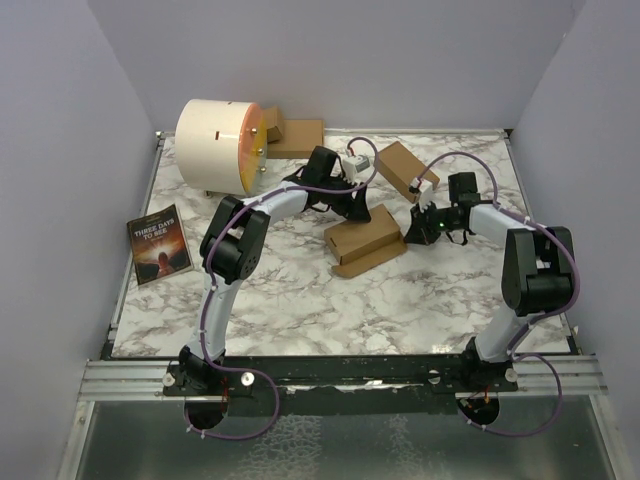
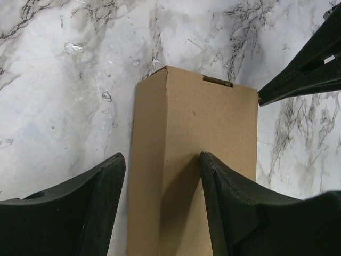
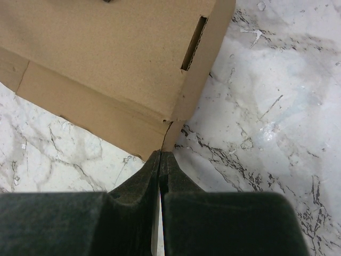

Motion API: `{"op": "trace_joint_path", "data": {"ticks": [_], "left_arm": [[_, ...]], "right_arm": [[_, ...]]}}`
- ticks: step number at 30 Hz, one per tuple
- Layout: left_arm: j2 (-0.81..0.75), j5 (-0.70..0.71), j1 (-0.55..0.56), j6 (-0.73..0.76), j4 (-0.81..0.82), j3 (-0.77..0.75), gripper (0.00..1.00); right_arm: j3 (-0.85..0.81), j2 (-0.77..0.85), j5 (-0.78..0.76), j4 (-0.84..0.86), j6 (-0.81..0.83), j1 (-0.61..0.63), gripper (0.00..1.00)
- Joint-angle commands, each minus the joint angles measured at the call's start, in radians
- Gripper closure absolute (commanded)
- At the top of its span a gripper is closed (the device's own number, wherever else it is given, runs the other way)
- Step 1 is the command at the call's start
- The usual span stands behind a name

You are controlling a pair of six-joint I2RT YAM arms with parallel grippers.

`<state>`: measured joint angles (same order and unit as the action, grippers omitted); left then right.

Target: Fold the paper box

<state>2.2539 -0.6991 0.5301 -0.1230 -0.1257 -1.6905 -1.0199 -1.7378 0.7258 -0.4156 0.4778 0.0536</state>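
I had the marble table (image 1: 300,300) filling the overhead view, with a big white drum (image 1: 215,145) lying on its side at the far left, its yellow-orange face turned toward the middle. Both arms reached in toward the centre, where the paper box (image 1: 365,238) lay as an oblong brown carton with its front flap sticking out, flat on the marble and angled a little. A second brown carton (image 1: 405,168) sat just beyond it toward the far right, apart from it, and a flat cardboard piece (image 1: 297,135) lay beside the drum at the back. A dark book (image 1: 158,245) rested near the left edge. The left gripper (image 2: 162,157) stood over the far side of the box with its jaws spread, one finger over the top face and the other down beside the side wall; I could not tell whether either pressed on the cardboard. The right gripper (image 3: 161,156) was closed, empty, its joined tips at the corner of the box's open flap. A narrow slot (image 3: 193,45) showed in the end face above that corner.
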Motion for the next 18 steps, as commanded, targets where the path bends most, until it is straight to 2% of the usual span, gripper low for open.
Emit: {"op": "trace_joint_path", "data": {"ticks": [1, 10, 18], "left_arm": [[0.027, -0.009, 0.004, 0.028, -0.022, -0.021, 0.40], [0.041, -0.049, 0.019, 0.140, -0.095, -0.032, 0.40], [0.055, -0.065, 0.027, 0.167, -0.119, -0.040, 0.40]], "right_arm": [[0.005, 0.036, -0.016, 0.032, 0.014, 0.018, 0.98], [-0.039, 0.021, -0.037, 0.032, -0.030, 0.021, 0.98], [-0.084, 0.011, -0.043, 0.037, -0.066, 0.026, 0.99]]}}
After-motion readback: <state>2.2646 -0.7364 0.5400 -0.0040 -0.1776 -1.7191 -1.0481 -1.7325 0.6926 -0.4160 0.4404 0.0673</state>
